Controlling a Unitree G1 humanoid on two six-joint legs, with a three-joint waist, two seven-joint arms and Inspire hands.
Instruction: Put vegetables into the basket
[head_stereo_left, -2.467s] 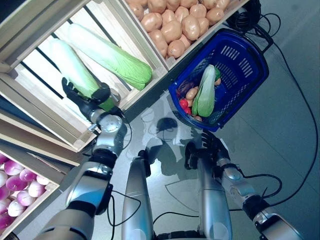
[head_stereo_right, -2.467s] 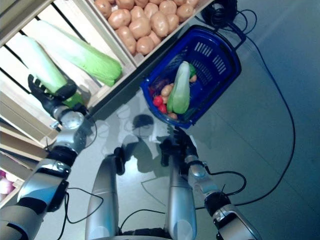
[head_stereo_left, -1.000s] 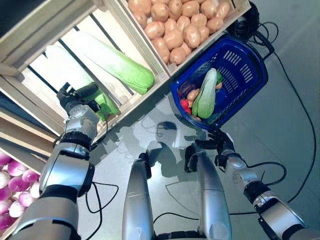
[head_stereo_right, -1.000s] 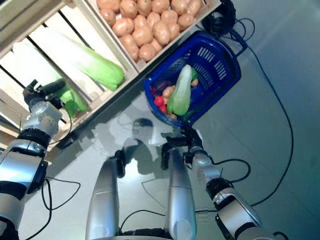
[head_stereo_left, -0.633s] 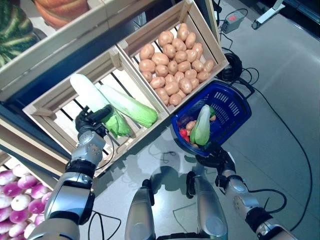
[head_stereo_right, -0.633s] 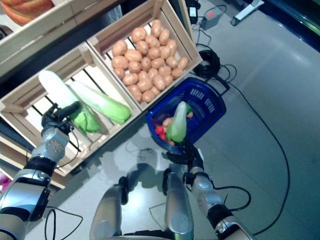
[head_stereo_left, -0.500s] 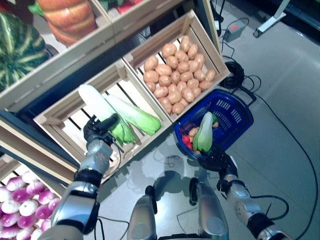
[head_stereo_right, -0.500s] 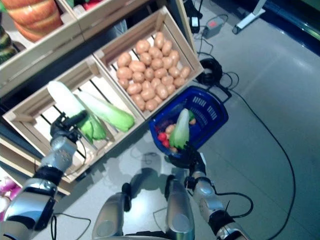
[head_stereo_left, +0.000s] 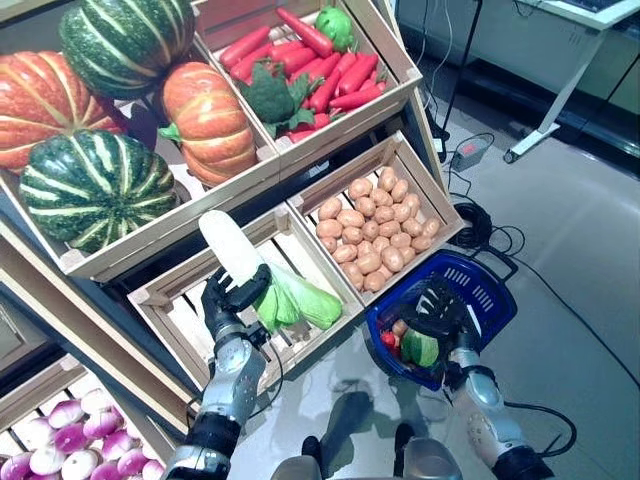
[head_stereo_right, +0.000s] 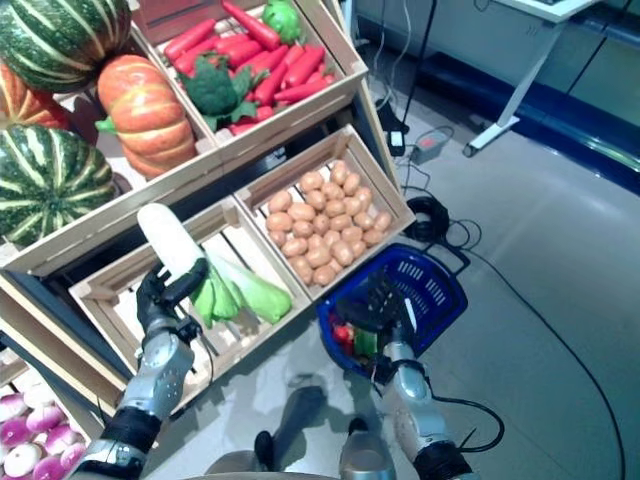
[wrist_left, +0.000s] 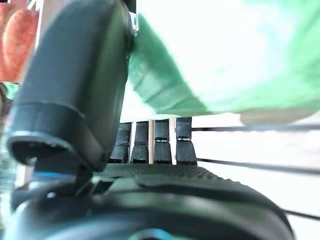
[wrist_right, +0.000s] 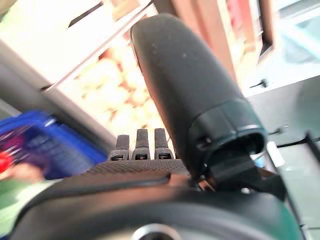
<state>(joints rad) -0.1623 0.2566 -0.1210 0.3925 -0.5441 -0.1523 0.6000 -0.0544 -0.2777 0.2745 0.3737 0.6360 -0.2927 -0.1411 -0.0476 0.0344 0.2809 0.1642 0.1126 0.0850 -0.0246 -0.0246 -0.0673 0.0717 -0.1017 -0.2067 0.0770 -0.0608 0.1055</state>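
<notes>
A long napa cabbage, white stalk up and green leaves down, leans in the slatted wooden crate. My left hand is shut on it: the thumb presses over the leaf and the fingers lie behind it. A second cabbage lies beside it in the same crate. The blue basket stands on the floor to the right, holding a green cabbage and small red vegetables. My right hand hovers open over the basket's near rim, holding nothing.
A crate of potatoes sits just behind the basket. The upper shelf holds pumpkins, striped squashes, carrots and broccoli. Purple-white turnips fill a bin at the lower left. Cables trail on the floor.
The camera has swung upward, bringing the upper shelves into view. My left hand has closed on the cabbage. My right hand has risen from beside the floor to over the basket.
</notes>
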